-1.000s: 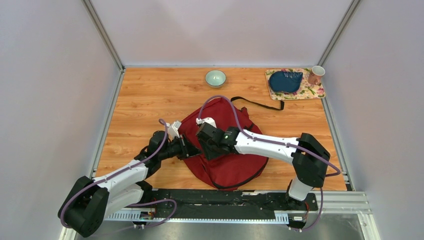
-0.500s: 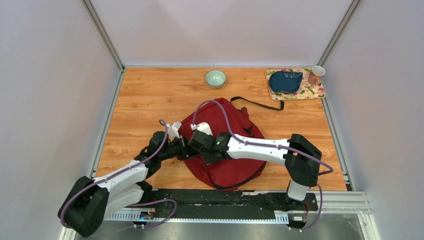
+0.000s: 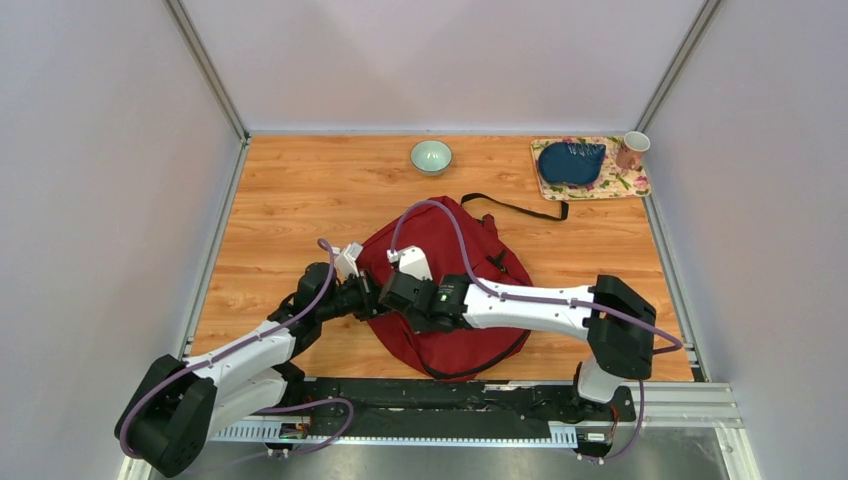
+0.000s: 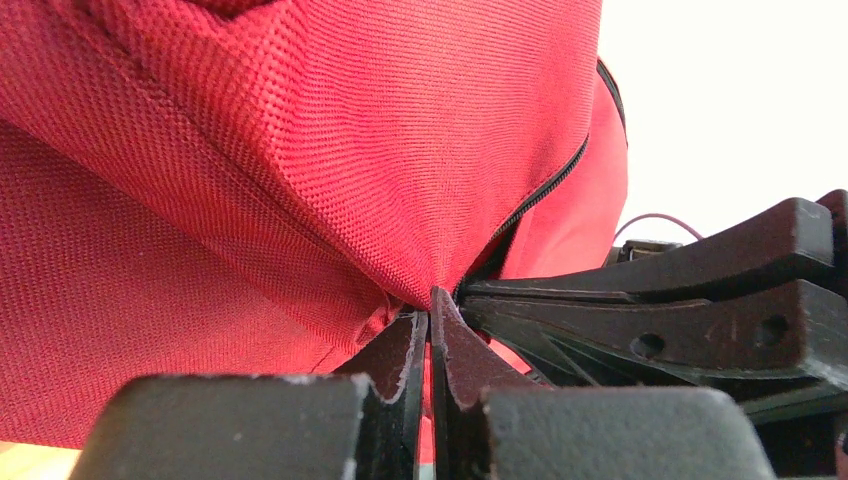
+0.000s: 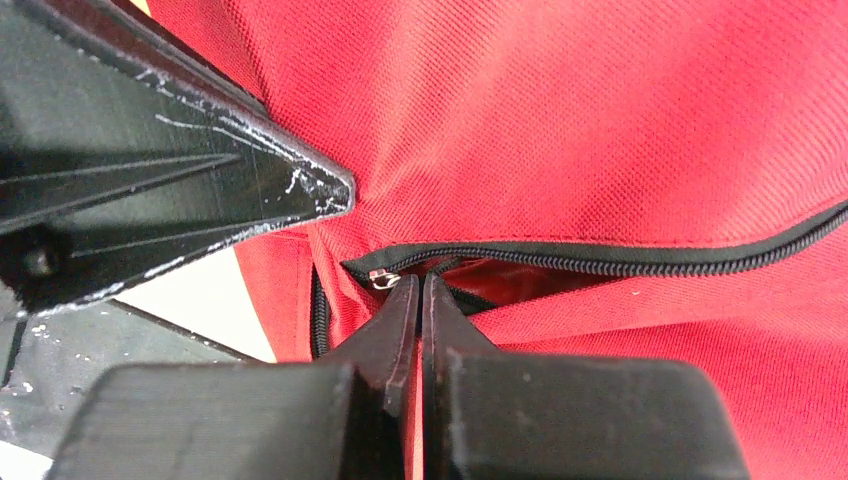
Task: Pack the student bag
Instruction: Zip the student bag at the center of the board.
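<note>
Closing within the last second, the right pincer (image 5: 420, 285) now sits pressed tight at the zip slider (image 5: 380, 278) of the student bag (image 3: 455, 345), which lies in the middle of the desk (image 3: 290, 200); the left pincer (image 4: 432, 300) pinches red fabric just beside it (whether the pull is truly caught is unclear); unzipping looks the likely next step.

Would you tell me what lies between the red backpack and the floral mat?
In the top view, a black strap from the backpack lies on the table there, ending near the mat.
</note>
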Robot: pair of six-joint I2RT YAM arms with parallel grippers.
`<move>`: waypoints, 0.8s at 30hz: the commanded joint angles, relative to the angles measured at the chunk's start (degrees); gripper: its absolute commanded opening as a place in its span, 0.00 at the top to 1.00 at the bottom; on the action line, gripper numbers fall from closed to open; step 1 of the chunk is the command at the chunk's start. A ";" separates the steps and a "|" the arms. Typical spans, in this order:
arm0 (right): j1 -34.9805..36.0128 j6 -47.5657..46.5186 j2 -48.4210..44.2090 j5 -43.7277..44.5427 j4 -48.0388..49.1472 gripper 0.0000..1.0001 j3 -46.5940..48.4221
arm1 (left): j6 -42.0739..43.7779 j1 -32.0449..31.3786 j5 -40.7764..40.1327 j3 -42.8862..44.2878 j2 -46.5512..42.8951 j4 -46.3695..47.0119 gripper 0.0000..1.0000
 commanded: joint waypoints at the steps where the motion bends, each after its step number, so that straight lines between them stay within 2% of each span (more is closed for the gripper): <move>1: 1.68 4.08 -4.89 4.71 1.41 1.00 -2.97 | 1.45 0.03 0.53 -0.06 -1.10 2.86 0.95; 7: 1.68 1.80 -9.29 9.10 5.20 1.00 -5.00 | 3.99 0.03 0.35 -0.32 -2.15 1.45 0.98; 24: 0.63 -2.07 -10.44 13.07 2.47 1.00 -1.83 | 8.75 0.03 -0.43 -1.46 -5.58 -2.77 1.00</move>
